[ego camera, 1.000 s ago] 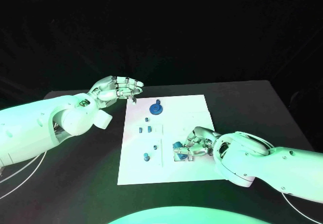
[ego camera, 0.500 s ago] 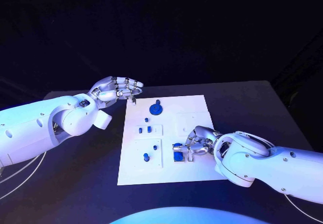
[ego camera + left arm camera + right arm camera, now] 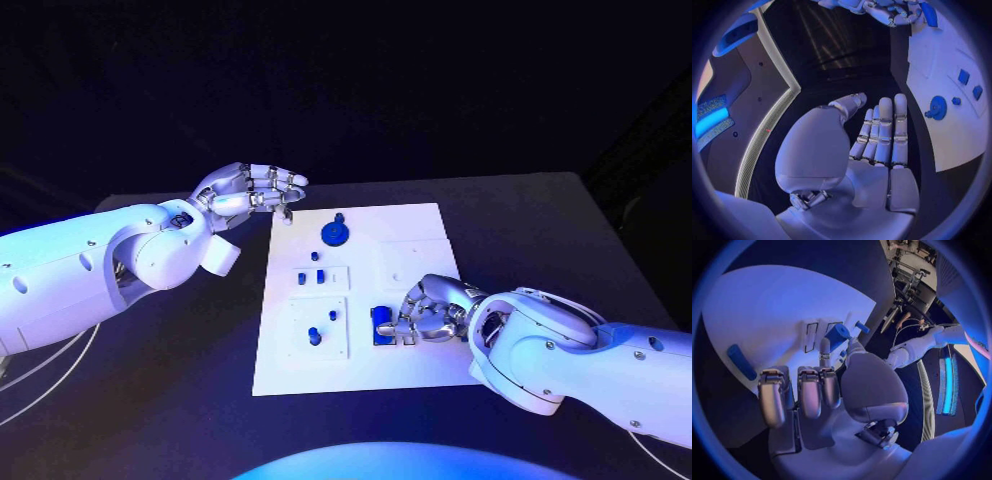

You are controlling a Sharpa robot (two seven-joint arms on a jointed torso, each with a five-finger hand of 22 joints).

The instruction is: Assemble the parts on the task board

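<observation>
Right hand (image 3: 430, 312) low over the near right part of the white task board (image 3: 418, 225), fingers curled in and holding nothing (as the right wrist view shows). A blue part, an elongated block (image 3: 381, 322), flat on the board just beside that hand, on its left. Left hand (image 3: 248, 190) off the board's far left corner, above the black table (image 3: 173, 370), fingers curled in at the tips and grasping nothing. Round blue disc with a small knob (image 3: 335, 233) near the far edge of the board. Two small blue pieces (image 3: 309, 279) in a raised square at mid-board, two more (image 3: 316, 337) in the square nearer the robot.
</observation>
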